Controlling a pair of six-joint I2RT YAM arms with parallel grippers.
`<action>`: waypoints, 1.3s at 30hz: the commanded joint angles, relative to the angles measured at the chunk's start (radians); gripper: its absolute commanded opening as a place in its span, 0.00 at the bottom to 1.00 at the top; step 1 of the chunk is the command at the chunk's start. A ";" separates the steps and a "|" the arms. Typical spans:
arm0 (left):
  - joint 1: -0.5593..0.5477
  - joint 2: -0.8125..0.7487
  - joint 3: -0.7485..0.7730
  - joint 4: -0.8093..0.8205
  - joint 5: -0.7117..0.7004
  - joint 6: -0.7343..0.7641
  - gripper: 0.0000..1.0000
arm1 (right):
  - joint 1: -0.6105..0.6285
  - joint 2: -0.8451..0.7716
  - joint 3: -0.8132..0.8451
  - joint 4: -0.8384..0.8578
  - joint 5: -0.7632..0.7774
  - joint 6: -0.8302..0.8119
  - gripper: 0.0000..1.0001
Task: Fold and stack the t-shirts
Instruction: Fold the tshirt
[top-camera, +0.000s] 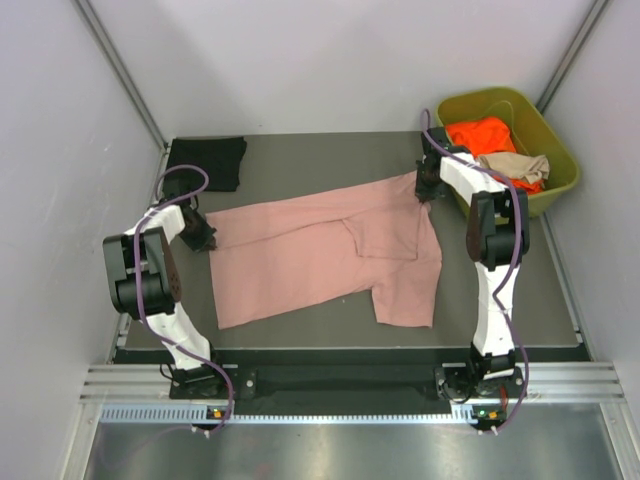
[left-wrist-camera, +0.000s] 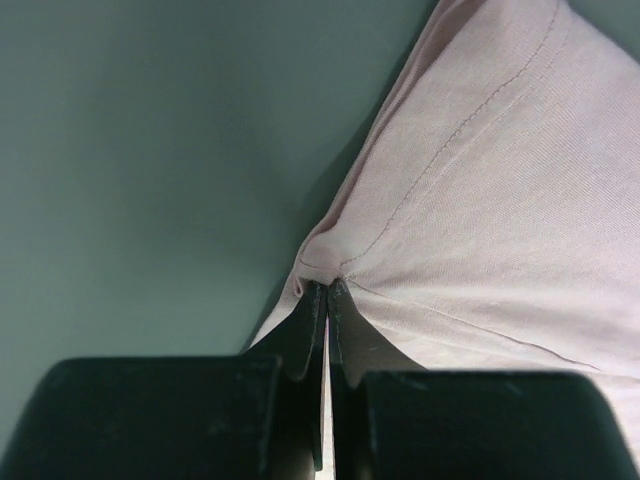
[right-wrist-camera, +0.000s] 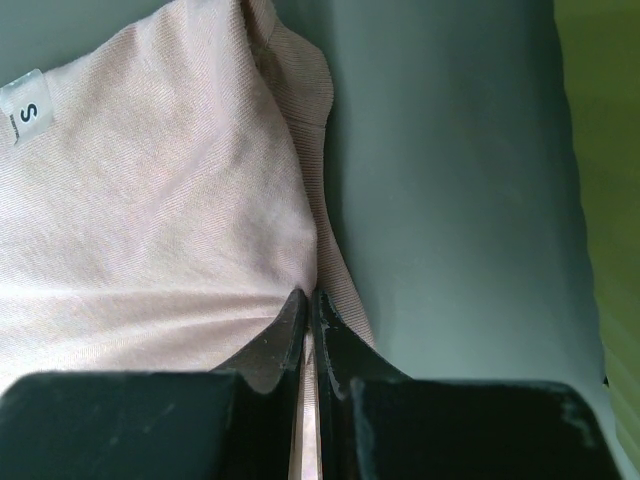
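A dusty pink t-shirt (top-camera: 330, 255) lies stretched across the dark mat, partly folded lengthwise. My left gripper (top-camera: 207, 236) is shut on its left hem corner; the left wrist view shows the pink cloth (left-wrist-camera: 480, 200) pinched between the fingertips (left-wrist-camera: 316, 300). My right gripper (top-camera: 424, 188) is shut on the shirt's upper right edge near the collar, where the right wrist view shows the pink cloth (right-wrist-camera: 160, 220) and a size tag (right-wrist-camera: 22, 105). A folded black t-shirt (top-camera: 207, 160) lies at the back left. Orange (top-camera: 482, 134) and tan (top-camera: 516, 166) shirts lie in the bin.
An olive-green plastic bin (top-camera: 556, 155) stands at the back right, close to my right arm; its wall shows in the right wrist view (right-wrist-camera: 605, 150). Grey walls close in the mat on the left, back and right.
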 joint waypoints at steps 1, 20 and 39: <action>0.011 0.002 -0.026 0.000 -0.030 0.020 0.00 | -0.030 -0.056 0.046 0.010 0.065 -0.015 0.00; 0.016 -0.144 0.052 -0.091 -0.096 0.041 0.63 | 0.068 -0.097 0.180 -0.148 0.070 0.008 0.43; -0.291 -0.628 -0.310 -0.169 0.030 -0.138 0.60 | 0.228 -0.976 -0.831 -0.146 -0.028 0.139 0.50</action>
